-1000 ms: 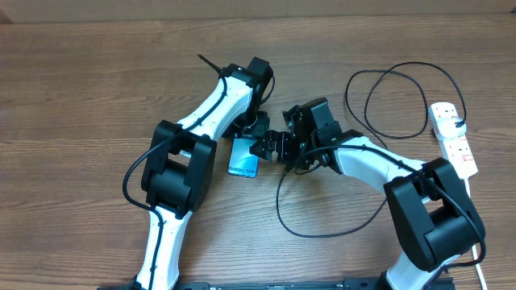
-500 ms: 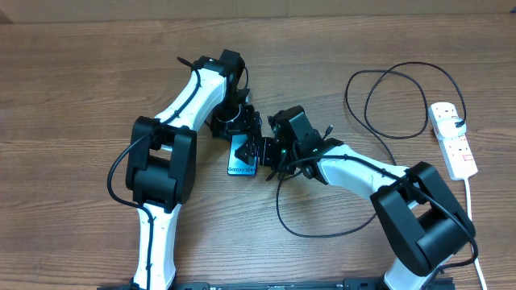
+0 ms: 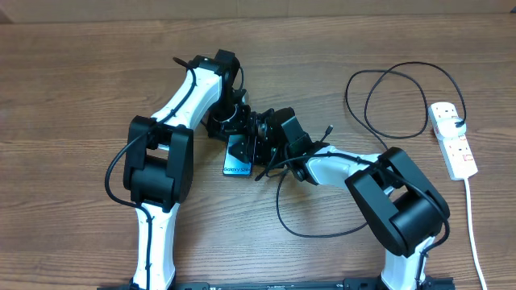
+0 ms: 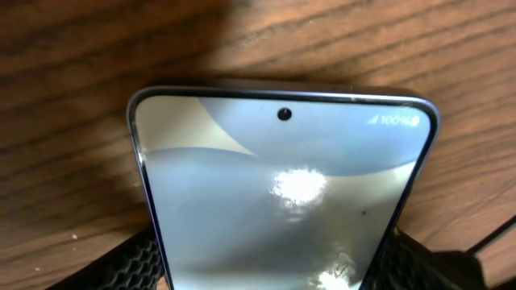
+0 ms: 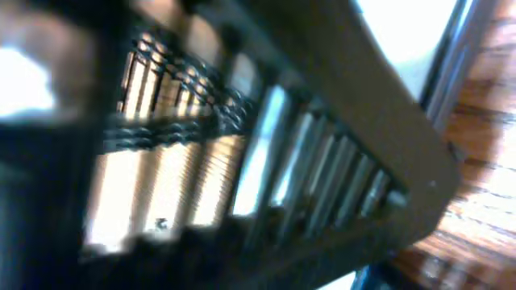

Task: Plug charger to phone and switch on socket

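Left gripper stands fairly wide, its pads against both long edges of the phone, apparently gripping it. Right gripper is just beside the phone; its own view is blurred, so I cannot tell its opening. The charger loops behind it, and the socket lies well beyond.

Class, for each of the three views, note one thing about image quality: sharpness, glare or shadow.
Overhead: sharp, evenly lit, only soft shadows on the table. Left wrist: the phone is crisp, with a bright glare patch on its screen. Right wrist: heavily blurred, nothing clearly identifiable.
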`<state>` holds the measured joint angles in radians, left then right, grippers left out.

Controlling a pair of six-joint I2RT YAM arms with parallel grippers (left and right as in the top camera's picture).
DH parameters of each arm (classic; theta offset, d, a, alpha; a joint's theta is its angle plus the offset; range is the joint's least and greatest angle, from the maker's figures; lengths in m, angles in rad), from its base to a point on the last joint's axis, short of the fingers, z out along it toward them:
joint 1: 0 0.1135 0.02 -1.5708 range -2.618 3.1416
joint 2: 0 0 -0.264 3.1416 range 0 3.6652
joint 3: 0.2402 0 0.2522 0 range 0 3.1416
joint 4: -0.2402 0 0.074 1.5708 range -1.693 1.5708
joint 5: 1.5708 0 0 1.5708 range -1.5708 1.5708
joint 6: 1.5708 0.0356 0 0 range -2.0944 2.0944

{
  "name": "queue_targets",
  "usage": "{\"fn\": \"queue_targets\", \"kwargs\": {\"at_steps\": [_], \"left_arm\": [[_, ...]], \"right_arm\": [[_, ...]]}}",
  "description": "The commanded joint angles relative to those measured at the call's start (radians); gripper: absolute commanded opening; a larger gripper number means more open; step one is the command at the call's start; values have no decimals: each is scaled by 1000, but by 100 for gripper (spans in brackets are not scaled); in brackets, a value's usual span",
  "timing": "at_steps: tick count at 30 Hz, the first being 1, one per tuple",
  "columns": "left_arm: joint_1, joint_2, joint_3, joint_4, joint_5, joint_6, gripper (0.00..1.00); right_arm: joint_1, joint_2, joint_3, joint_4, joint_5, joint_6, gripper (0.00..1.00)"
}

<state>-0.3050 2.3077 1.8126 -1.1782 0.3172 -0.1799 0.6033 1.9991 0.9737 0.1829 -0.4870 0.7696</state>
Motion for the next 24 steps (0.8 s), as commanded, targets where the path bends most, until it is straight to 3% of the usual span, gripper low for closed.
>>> {"fn": "queue_targets", "kwargs": {"at_steps": [1, 3, 9, 15, 18, 24], "left_arm": [[-23, 59, -42, -3, 24, 20, 73], [-23, 59, -42, -3, 24, 20, 75], [-23, 59, -42, -2, 24, 19, 91], [-15, 52, -37, -19, 63, 23, 96], [5, 32, -29, -26, 215, 83, 94], [45, -35, -29, -20, 625, 259, 79]], "right_arm": [[-12, 39, -1, -4, 15, 8, 50], [-24, 39, -1, -8, 14, 8, 42], [-32, 39, -1, -16, -47, 7, 4], [-77, 2, -1, -24, -184, -42, 4], [-110, -29, -1, -33, -266, -49, 4], [-161, -49, -1, 47, -456, -44, 4]]}}
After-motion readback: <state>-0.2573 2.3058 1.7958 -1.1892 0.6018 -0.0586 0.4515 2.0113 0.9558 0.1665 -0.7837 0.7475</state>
